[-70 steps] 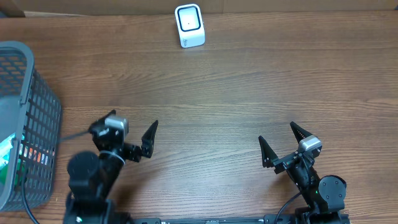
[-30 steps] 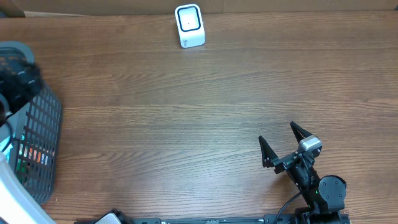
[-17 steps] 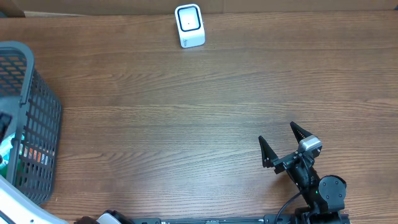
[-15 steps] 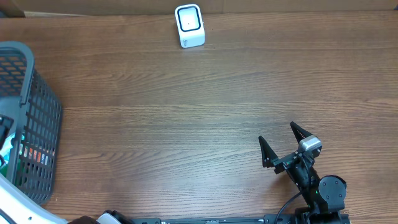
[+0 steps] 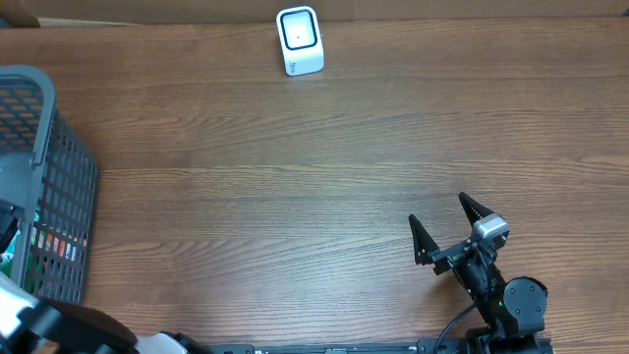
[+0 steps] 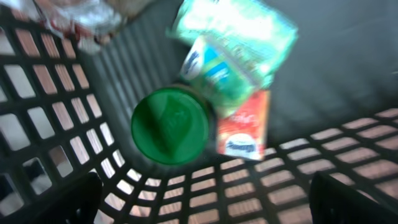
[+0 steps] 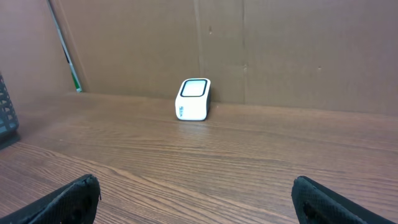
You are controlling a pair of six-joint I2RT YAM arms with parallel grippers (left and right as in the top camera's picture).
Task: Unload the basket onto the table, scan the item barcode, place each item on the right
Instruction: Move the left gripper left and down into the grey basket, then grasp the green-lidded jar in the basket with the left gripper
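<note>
Its two dark fingers (image 6: 53, 199) spread wide with nothing between them, the left gripper (image 6: 203, 186) hangs inside a grey mesh basket (image 6: 56, 99). Just below the gap sits a jar (image 6: 169, 124), its green lid facing the camera. A red packet (image 6: 245, 127) lies against the jar at 3 o'clock. A blurred green-and-blue pouch (image 6: 217, 71) overlaps it at 1 o'clock, with a green bag (image 6: 236, 28) beyond at 12 o'clock. A crumpled silvery wrapper (image 6: 81, 12) shows at 11 o'clock. The fingers touch none of these items, and the blur hides any barcode.

The right gripper (image 5: 438, 220), at 5 o'clock on the wooden table (image 5: 324, 167) in the overhead view, likewise holds its fingers (image 5: 417, 234) well apart and empty above the wood. It faces the white scanner (image 5: 300, 39), which stands upright at the table's 12 o'clock edge, before a brown cardboard wall (image 7: 280, 50). The basket stands at the 9 o'clock edge, well apart from the scanner.
</note>
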